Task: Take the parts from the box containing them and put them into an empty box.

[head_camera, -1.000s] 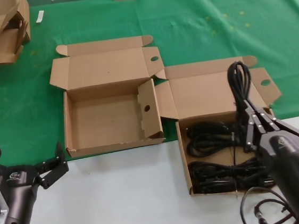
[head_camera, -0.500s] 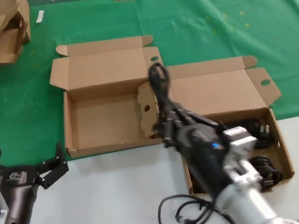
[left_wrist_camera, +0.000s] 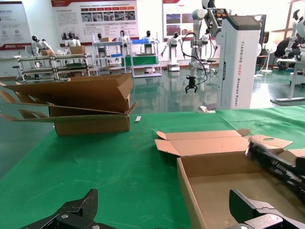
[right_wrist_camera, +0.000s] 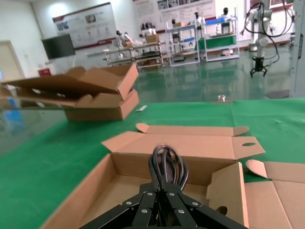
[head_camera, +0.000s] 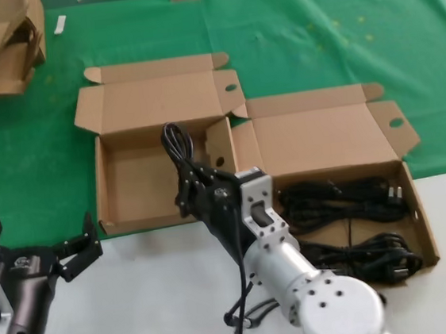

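The right gripper (head_camera: 196,187), clamped on one looped power cord (head_camera: 176,144), has been carried leftward within the last second from above the box containing the cords (head_camera: 420,208) to a position over the empty box (head_camera: 101,184), which lies on the green cloth toward the counter's left side. The cord bundle is held upright above that box's floor and is not yet released. Several cords (head_camera: 346,202) are left in the source box near the counter's front right. The left gripper (head_camera: 49,257) is parked at the front left corner, fingers spread wide. Lowering and release are judged to follow.
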Controlling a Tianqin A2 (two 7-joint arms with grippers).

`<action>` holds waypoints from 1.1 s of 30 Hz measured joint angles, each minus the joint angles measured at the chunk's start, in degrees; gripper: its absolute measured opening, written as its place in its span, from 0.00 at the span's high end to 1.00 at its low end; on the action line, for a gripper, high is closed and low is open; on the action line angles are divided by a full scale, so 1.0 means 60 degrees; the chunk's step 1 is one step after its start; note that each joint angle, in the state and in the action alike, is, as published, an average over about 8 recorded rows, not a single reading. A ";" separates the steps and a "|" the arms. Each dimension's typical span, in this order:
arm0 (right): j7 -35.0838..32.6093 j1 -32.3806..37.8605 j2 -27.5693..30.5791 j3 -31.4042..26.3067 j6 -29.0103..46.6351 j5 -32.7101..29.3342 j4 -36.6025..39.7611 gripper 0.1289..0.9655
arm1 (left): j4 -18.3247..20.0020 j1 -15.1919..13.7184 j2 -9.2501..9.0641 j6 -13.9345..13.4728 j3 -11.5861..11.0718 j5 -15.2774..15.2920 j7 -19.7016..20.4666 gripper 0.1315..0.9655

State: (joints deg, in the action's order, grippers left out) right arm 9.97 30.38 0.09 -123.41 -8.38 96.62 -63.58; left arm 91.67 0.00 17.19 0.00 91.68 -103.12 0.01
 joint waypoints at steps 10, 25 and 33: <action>0.4286 0.1832 0.0312 -0.2989 -0.2439 -0.1774 0.1954 0.94 | 0.0000 0.0000 0.0000 0.0000 0.0000 -0.0001 0.0000 0.00; 0.7576 0.1867 0.0957 -0.3986 -0.3616 -0.3829 0.1496 0.78 | 0.0000 0.0000 0.0000 0.0000 0.0000 -0.0001 0.0000 0.00; 0.6388 0.0408 0.1876 -0.2511 -0.3299 -0.3608 -0.0994 0.61 | 0.0000 0.0000 0.0000 0.0000 0.0000 -0.0001 0.0001 0.00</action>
State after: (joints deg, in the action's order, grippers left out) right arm 48.30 32.82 11.34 -138.48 -28.18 74.97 -69.54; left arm 91.67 0.00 17.19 0.00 91.68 -103.12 0.02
